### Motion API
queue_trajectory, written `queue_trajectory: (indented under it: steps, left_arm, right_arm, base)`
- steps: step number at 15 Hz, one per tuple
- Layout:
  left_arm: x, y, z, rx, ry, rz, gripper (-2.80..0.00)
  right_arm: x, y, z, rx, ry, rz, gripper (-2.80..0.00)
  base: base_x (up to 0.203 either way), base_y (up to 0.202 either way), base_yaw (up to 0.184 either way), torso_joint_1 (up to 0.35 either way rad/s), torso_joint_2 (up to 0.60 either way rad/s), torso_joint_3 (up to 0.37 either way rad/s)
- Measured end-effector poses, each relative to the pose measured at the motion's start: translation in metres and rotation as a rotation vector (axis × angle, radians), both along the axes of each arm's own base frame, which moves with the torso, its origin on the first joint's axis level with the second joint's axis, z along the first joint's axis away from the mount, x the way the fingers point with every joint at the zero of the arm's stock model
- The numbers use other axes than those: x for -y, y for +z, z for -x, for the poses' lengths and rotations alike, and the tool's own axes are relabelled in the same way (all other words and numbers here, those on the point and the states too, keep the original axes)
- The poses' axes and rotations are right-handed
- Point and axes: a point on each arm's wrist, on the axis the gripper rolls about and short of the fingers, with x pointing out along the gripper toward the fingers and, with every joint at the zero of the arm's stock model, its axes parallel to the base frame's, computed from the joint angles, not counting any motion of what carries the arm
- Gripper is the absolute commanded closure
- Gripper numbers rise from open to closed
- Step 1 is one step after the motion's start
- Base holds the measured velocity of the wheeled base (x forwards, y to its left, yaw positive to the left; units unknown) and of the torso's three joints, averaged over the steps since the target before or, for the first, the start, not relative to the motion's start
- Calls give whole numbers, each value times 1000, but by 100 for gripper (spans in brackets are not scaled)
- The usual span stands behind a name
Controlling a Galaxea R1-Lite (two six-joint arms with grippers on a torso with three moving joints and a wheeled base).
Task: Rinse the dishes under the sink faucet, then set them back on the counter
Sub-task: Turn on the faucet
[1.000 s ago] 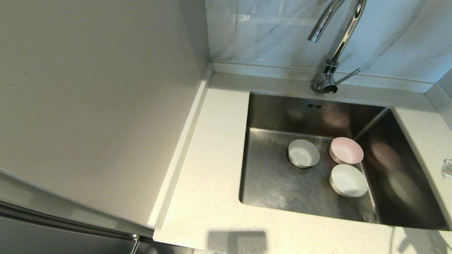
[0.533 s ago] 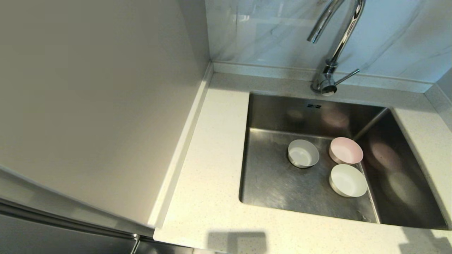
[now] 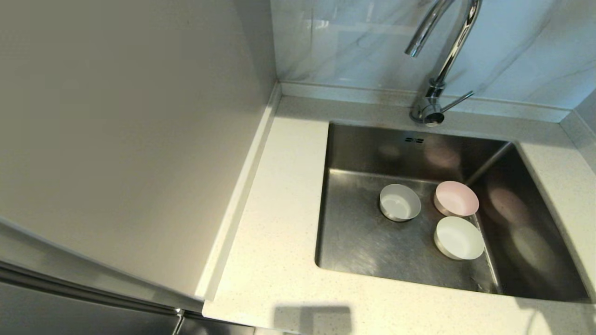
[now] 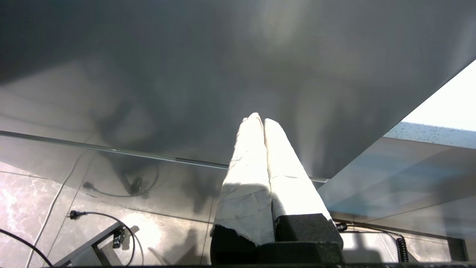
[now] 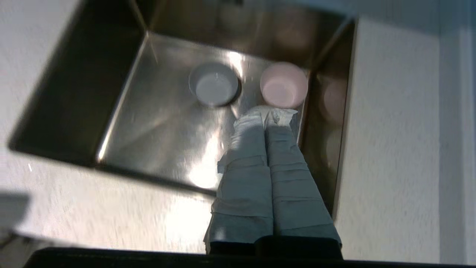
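Three bowls sit in sink | right gripper pressed together, empty, above sink | left gripper pressed together, parked below counter.

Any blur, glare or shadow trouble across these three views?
Head view: sharp; soft bowl reflections on the sink walls, a shadow on the counter front edge. Right wrist view: smeared, bright glare on the sink floor. Left wrist view: the left gripper blown out white.
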Motion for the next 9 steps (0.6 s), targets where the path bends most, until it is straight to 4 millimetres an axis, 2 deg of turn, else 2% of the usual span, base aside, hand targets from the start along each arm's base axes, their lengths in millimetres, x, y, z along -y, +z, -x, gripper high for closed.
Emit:
queue_trajectory:
  steps: [4, 6, 9]
  left_arm:
    - [0, 0, 0, 0, 0, 0, 0]
    - [0, 0, 0, 0, 0, 0, 0]
    - [0, 0, 0, 0, 0, 0, 0]
  right_arm:
    - [-5, 88, -56, 146, 16, -107, 0]
    - [-11, 114, -94, 181, 38, -143, 0]
    - [-24, 128, -161, 241, 66, -157, 0]
  base:
    - [0, 0, 0, 0, 0, 0]
    - [0, 0, 0, 0, 0, 0]
    - [0, 0, 0, 0, 0, 0]
